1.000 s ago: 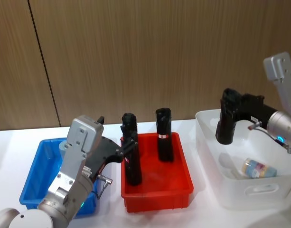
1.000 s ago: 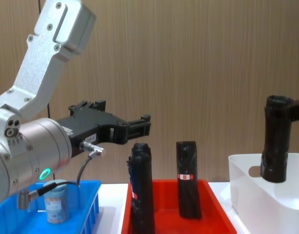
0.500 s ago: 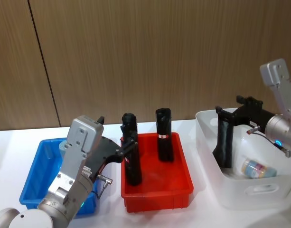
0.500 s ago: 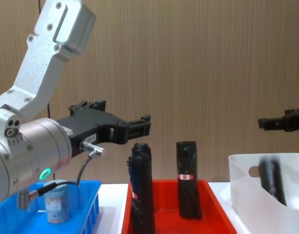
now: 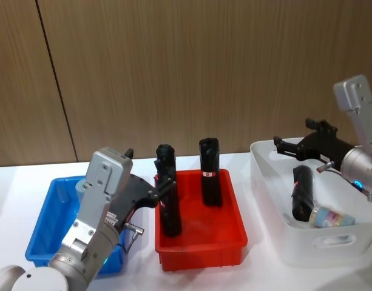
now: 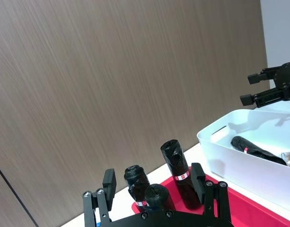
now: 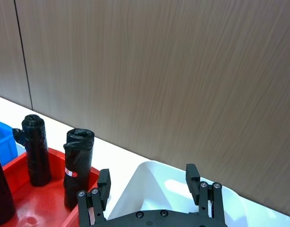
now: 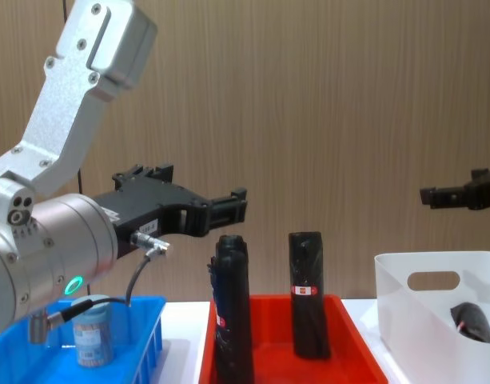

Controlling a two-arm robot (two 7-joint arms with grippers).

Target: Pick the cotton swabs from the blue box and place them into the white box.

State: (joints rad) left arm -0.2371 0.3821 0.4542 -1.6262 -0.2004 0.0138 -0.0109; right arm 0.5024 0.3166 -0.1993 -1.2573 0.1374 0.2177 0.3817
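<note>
Blue box (image 5: 47, 225): far left on the white bench (image 5: 16, 188); low slotted walls. 1 jar of cotton swabs (image 8: 92, 330) stands upright inside, seen in the chest view under the left arm's cable; more jars may sit behind the arm, hidden.
Left gripper (image 5: 162, 187): hangs above the gap between the blue box and the red tray, pointing toward the tray; fingers spread, holding nothing; apart from the jar below.
Red tray (image 5: 201, 242): centre. 3 tall black cylinders upright in it by the left wrist view: 2 close together at its left side (image 5: 166, 200), 1 at the back centre (image 5: 210, 171). None belongs to the task.
White box (image 5: 337, 248): far right. 1 jar of cotton swabs (image 5: 332, 215) lies on its side on the floor of the box; 1 black cylinder (image 5: 302, 193) lies tilted beside it, touching or nearly so.
Right gripper (image 5: 293, 147): held above the rear left rim of the white box; fingers spread wide, empty, clear of the contents.
Done, as judged: 1 jar delivered into the white box.
Left, as judged: at least 1 jar waits in the blue box; the count behind the arm cannot be told.
Irregularity: the black cylinder in the white box is no swab jar, so that part of the contents does not match the task.
Next, as judged: the left gripper sits nearest the remaining jar and would have to drop toward it.
</note>
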